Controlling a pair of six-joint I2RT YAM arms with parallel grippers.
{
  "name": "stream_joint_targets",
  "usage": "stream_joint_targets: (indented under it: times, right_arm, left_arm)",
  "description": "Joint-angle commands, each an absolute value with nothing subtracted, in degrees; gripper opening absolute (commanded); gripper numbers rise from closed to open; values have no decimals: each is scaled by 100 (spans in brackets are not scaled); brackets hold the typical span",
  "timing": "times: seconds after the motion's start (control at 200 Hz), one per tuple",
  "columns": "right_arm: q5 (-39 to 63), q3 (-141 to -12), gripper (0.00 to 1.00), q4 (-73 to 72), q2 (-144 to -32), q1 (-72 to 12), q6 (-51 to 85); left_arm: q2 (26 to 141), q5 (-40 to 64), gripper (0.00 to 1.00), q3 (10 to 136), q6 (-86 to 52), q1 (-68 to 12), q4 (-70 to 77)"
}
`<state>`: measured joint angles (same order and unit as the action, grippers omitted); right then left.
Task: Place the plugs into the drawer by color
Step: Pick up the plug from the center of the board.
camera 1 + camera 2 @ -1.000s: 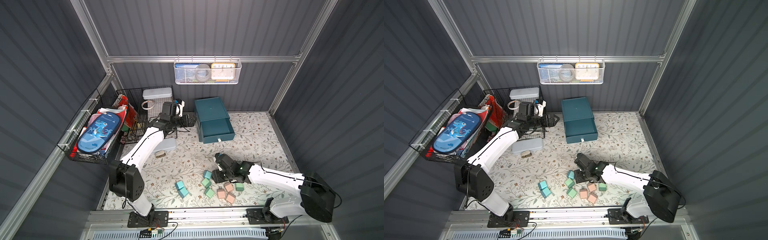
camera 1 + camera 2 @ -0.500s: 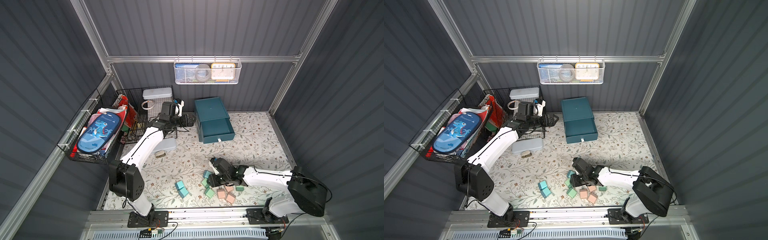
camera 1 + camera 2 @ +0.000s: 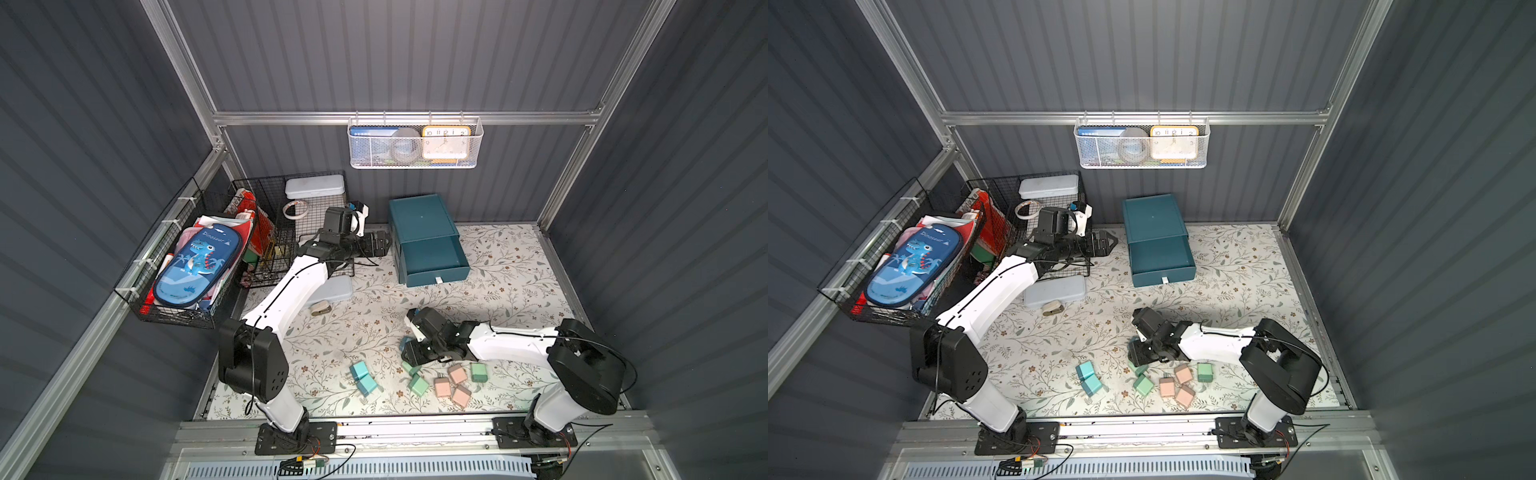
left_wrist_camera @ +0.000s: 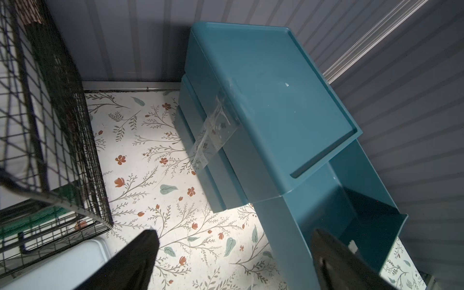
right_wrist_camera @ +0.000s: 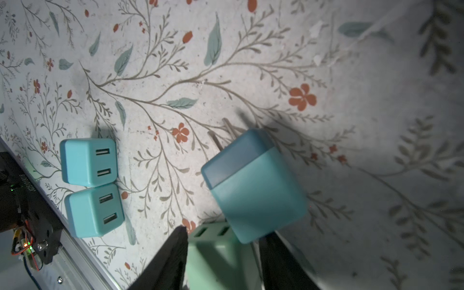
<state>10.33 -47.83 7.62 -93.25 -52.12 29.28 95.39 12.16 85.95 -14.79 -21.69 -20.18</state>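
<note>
My right gripper (image 3: 415,353) (image 5: 223,234) is down on the plug cluster, part open over a mint green plug (image 5: 213,253) (image 3: 1139,368). A pastel blue plug (image 5: 253,185) (image 3: 403,343) lies tilted against that plug's far end. Two blue plugs (image 3: 362,377) (image 5: 91,185) lie side by side further left. Other green plugs (image 3: 417,384) and pink plugs (image 3: 451,384) lie loose near the front. The teal drawer cabinet (image 3: 419,216) (image 4: 271,88) stands at the back, one drawer (image 3: 432,257) pulled out. My left gripper (image 3: 384,245) (image 4: 234,233) hangs open beside it, holding nothing.
A black wire rack (image 3: 291,232) stands left of the cabinet, with a pale blue case (image 3: 338,289) and a small beige object (image 3: 321,308) on the mat before it. A wire basket holding a dinosaur pencil case (image 3: 195,266) hangs on the left wall. A white basket (image 3: 415,145) hangs on the back wall.
The right gripper has slid left and down into the plug cluster, its jaws closing round a green plug; the blue plug beside it shifted slightly. The left arm has stayed still.
</note>
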Motion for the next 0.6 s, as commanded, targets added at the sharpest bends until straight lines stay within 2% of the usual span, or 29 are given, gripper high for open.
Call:
stream_joint_targets:
  times: [0.0,0.325,0.505,0.59]
  right_arm:
    - [1217,-5047,51,678,-9518,-5236,2758]
    - [1132,-6023,52,1027,-10005,-5642,2380]
    - [112,-6217,53,1719,-9660,-5792,2302]
    - [-519,-6432,57,2109,-9659,-5809,2702]
  left_arm:
    - [9413,1326,99,8539,-1376,-2136,-1924]
    - [9223,1264,99,8539,-1415,-2136,-1951]
    - [9038,1089,99,8508,-1444,-2136,-1985]
    - [8989,1005,99,8481,-1464,-2136,-2021]
